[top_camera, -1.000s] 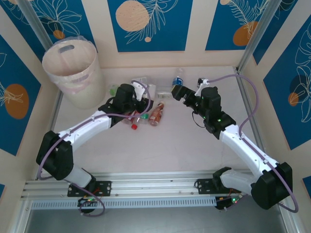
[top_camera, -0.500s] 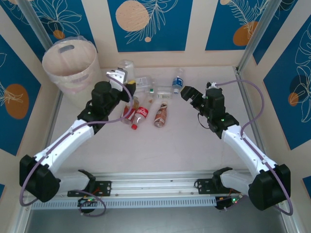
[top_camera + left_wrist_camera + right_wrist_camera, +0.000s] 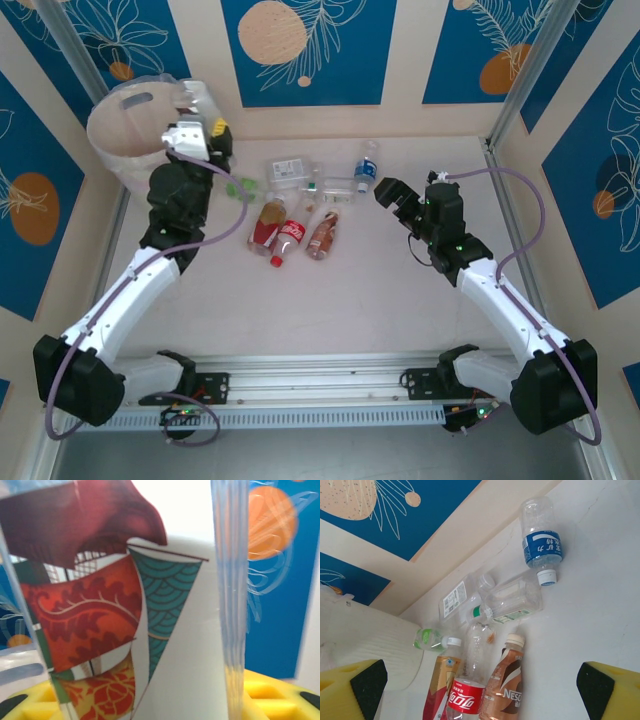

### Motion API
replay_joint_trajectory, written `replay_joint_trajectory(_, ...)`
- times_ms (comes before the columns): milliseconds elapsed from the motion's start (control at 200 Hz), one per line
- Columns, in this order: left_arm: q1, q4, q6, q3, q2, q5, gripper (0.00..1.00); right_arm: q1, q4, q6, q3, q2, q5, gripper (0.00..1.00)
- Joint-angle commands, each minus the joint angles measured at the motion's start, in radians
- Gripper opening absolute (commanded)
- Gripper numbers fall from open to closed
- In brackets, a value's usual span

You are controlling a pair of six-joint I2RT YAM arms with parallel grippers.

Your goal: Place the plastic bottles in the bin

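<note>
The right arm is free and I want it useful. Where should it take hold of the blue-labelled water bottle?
Likely across the labelled middle of the blue-labelled bottle, coming down from above. It lies flat, cap toward the arms, with bare table on either side of the label. The open right end effector is nearest.
</note>
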Motion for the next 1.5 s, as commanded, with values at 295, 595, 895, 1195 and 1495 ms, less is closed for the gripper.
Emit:
replay_joint_trajectory(295,0.211,0.116,-0.027,0.208,0.172,-0.146,0.04,-0.015,-0.02,0.015,0.021,0.008,-0.073,1.0)
replay_joint_trajectory(595,0.338,0.09,-0.075,0.362,0.377,-0.169,0.0,-0.016,-0.036,0.049,0.051,0.057,-0.102,1.0)
replay_joint_trajectory(895,0.4,-0.092,-0.254,0.429,0.462,-0.108,0.0,-0.016,-0.016,0.091,0.039,0.07,-0.1,0.99)
replay_joint_trajectory(1195,0.406,-0.23,-0.351,0.456,0.51,0.001,0.0,-0.015,-0.006,0.108,0.046,0.103,-0.111,1.0)
replay_joint_trajectory(1495,0.409,-0.318,-0.415,0.544,0.62,0.159,0.16,-0.01,-0.03,0.1,0.067,0.13,-0.142,1.0)
